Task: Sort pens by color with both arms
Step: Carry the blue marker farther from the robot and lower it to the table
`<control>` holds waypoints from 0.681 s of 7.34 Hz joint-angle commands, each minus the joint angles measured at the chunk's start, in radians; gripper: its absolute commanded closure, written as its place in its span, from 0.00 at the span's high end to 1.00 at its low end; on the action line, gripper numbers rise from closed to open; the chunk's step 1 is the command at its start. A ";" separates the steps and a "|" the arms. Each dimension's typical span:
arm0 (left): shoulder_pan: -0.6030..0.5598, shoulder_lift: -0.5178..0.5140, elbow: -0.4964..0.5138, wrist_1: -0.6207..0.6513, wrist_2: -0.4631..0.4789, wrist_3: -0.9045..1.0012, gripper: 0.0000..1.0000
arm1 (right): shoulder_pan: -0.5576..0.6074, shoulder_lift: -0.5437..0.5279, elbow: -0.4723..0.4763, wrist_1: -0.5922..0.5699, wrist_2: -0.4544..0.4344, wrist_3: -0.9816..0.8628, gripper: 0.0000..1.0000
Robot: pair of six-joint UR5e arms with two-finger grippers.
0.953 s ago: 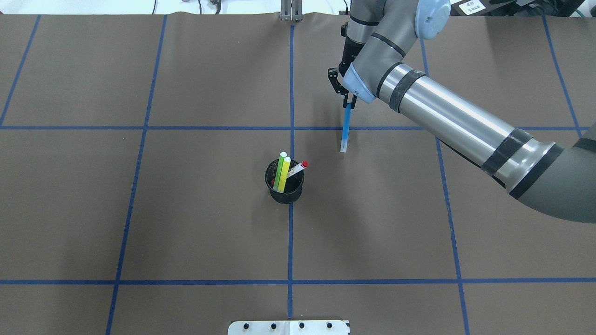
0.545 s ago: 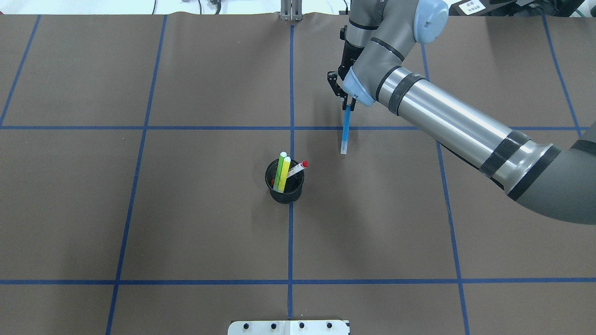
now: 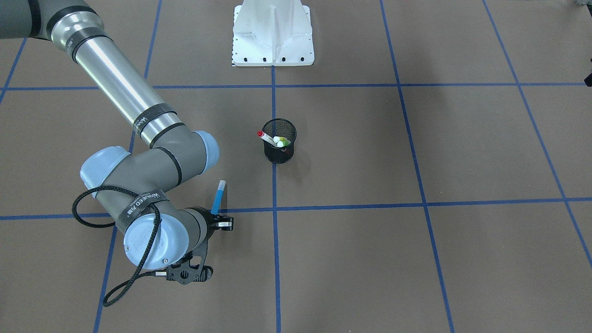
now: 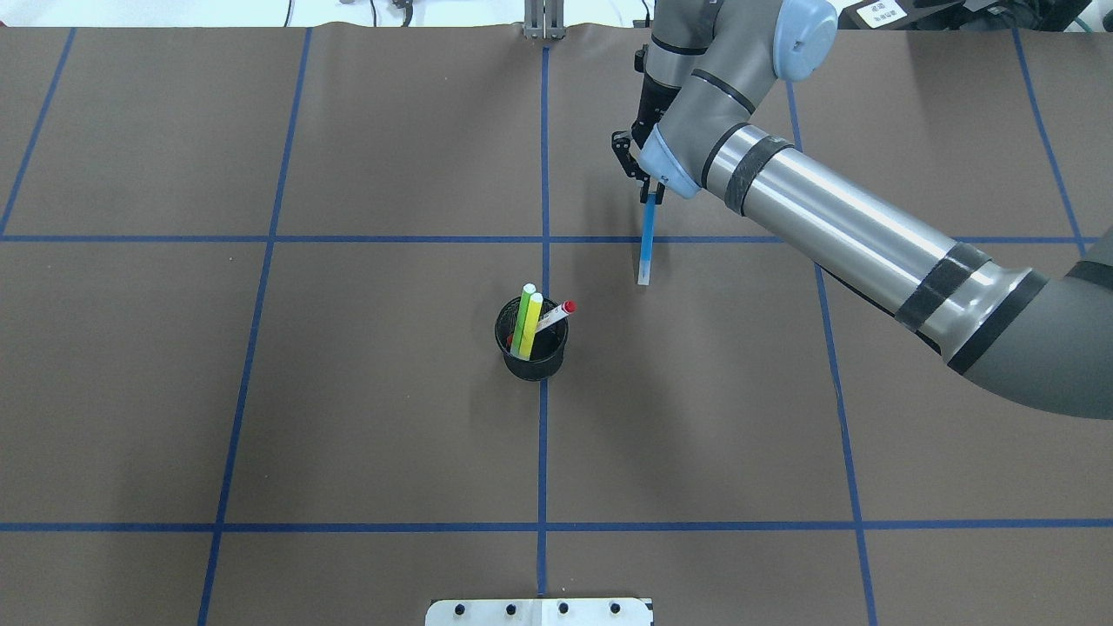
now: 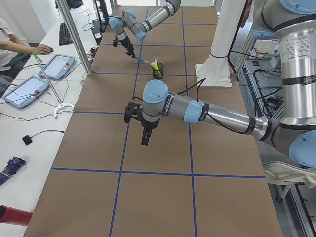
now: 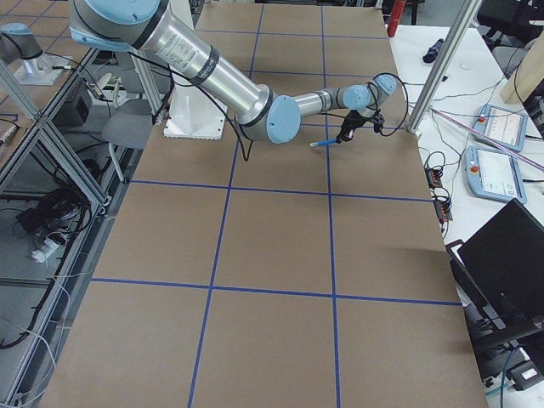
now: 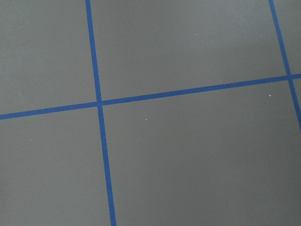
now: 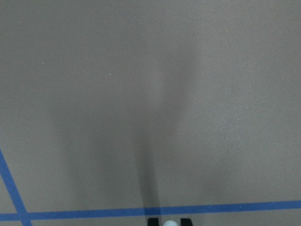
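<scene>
- Versus a second ago, the wrist of the grey-and-silver right arm (image 4: 835, 213) has crept slightly toward 6 o'clock. The pen's pale tip is almost where it was, and half a second ago things looked nearly identical.
- The black two-finger right gripper (image 4: 649, 181) has its jaws pinched on one end of the slim blue marker pen (image 4: 644, 248). The pen is tilted, free tip toward 6 o'clock, at about 1 o'clock from the black mesh cup (image 4: 531, 352) (overhead view). I cannot tell whether the tip touches the mat.
- The light green pen (image 4: 522, 320), the yellow pen (image 4: 532, 320) and the white-barrelled pen with red ends (image 4: 557, 313) are unchanged, standing in the cup.
- The left gripper (image 5: 144, 134) hangs pointing down over the mat, well apart from the cup. I cannot tell how its jaws stand.
- The surface is a brown mat (image 4: 348, 417) with a blue tape grid (image 4: 543, 435). The white metal pedestal base (image 3: 273, 34) sits at its 6 o'clock edge.
- The room has a white side bench with tablets (image 5: 27, 89) and a keyboard (image 5: 64, 33), and a laptop (image 6: 510, 263) on the other side.
</scene>
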 commanded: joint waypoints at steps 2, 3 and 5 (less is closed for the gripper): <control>0.000 0.000 0.000 0.000 0.001 0.000 1.00 | 0.005 0.003 -0.021 0.058 -0.009 0.016 0.00; 0.000 0.000 0.000 0.000 0.001 0.000 1.00 | 0.005 0.003 -0.023 0.060 -0.020 0.034 0.28; 0.001 0.000 0.000 0.000 0.001 0.000 1.00 | 0.003 0.004 -0.021 0.074 -0.041 0.053 0.90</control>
